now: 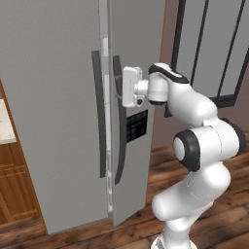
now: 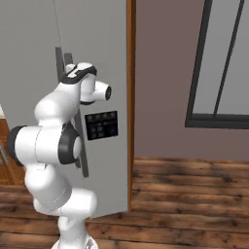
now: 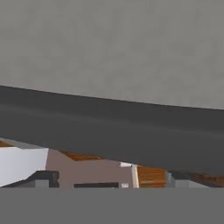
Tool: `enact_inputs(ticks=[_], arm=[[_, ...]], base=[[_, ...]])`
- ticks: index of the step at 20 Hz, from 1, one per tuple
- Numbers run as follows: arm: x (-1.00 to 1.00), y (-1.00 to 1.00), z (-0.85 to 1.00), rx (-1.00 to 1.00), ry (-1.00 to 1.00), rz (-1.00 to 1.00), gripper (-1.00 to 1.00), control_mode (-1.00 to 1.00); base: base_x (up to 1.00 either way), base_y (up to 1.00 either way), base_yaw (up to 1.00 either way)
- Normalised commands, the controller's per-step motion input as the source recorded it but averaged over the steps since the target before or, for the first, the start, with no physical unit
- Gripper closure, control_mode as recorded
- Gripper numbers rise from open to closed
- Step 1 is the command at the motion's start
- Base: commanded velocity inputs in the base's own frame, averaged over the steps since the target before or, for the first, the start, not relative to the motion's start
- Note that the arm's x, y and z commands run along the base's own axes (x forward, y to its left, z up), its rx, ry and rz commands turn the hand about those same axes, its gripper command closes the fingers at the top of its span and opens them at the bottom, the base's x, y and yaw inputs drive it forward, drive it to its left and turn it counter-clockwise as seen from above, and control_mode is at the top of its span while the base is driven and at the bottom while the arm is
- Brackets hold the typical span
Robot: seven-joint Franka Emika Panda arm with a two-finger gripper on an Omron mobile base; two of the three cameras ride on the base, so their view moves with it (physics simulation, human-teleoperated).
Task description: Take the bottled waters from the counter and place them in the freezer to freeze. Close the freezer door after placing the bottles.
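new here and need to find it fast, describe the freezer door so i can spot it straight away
Find the tall grey fridge against the wall; it has two doors side by side. The freezer door is the right one, beside the dark-framed window, and stands slightly ajar. Unlike the plain door next to it, it carries a small black dispenser panel, and the robot's pincer is at its long dark handle.

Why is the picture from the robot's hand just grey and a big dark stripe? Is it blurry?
Hand view: not blurry, just very close; the stripe is the freezer door's dark handle against the flat grey freezer door. Left base view: sharp, evenly lit, the gripper right at that handle. Right base view: soft light, no glare.
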Motion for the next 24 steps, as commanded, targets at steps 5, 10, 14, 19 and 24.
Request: enact_inputs(ticks=[5,10,14,19,24], arm=[[0.67,0.03,0.0,0.07,0.05,-0.07,-1.0,-1.0],[0.61,0.0,0.0,0.03,0.17,-0.08,-1.0,-1.0],[0.83,0.0,0.0,0.0,0.18,-0.12,-1.0,-1.0],[0.78,0.0,0.0,0.0,0.17,-0.1,-1.0,-1.0],[0.24,0.0,0.0,0.0,0.11,-0.01,-1.0,-1.0]], base=[[0.0,0.0,0.0],[0.0,0.0,0.0],[0.0,0.0,0.0],[0.0,0.0,0.0],[0.0,0.0,0.0]])
